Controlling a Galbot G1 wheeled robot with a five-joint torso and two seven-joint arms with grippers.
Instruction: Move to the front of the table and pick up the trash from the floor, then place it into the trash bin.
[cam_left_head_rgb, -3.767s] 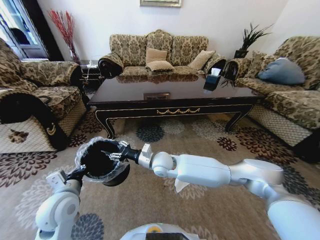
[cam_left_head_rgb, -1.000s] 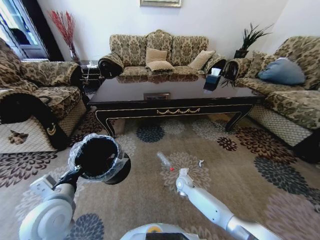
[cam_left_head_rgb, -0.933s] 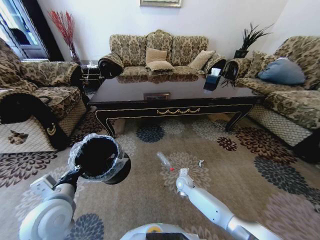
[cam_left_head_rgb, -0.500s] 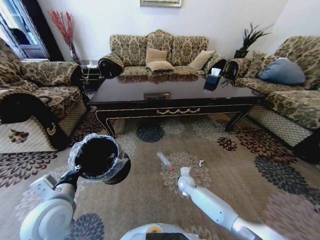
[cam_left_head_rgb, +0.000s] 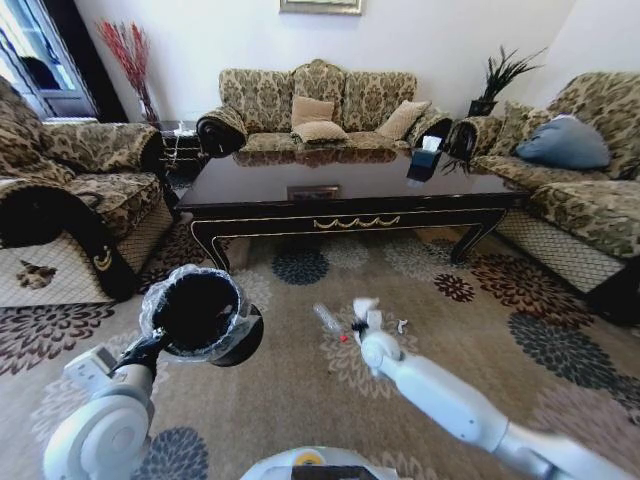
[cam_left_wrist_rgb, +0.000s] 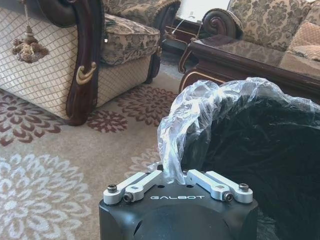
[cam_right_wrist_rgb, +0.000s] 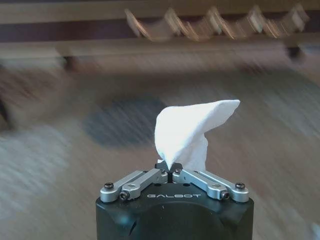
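The trash bin (cam_left_head_rgb: 198, 313), black with a clear liner, hangs off the carpet at the left, and my left gripper (cam_left_head_rgb: 150, 346) is shut on its rim. The left wrist view shows the fingers pinching the liner (cam_left_wrist_rgb: 186, 125) at the rim of the trash bin (cam_left_wrist_rgb: 270, 155). My right gripper (cam_left_head_rgb: 361, 322) is shut on a crumpled white paper (cam_left_head_rgb: 364, 305) above the carpet in front of the table (cam_left_head_rgb: 350, 185). The paper (cam_right_wrist_rgb: 192, 130) sticks up from the right gripper (cam_right_wrist_rgb: 171, 173). A clear plastic bottle (cam_left_head_rgb: 327, 319) and a small white scrap (cam_left_head_rgb: 402, 325) of trash lie on the floor beside it.
Sofas (cam_left_head_rgb: 320, 100) ring the table at the left, back and right. A dark box (cam_left_head_rgb: 424, 160) stands on the tabletop. The patterned carpet (cam_left_head_rgb: 300, 400) between me and the table is open floor. The table's gold-trimmed apron (cam_right_wrist_rgb: 200, 25) is just ahead of the right gripper.
The right arm left the bin, reached down to the carpet, and has now come up and forward with the white paper in its gripper. The left arm and bin have barely moved.
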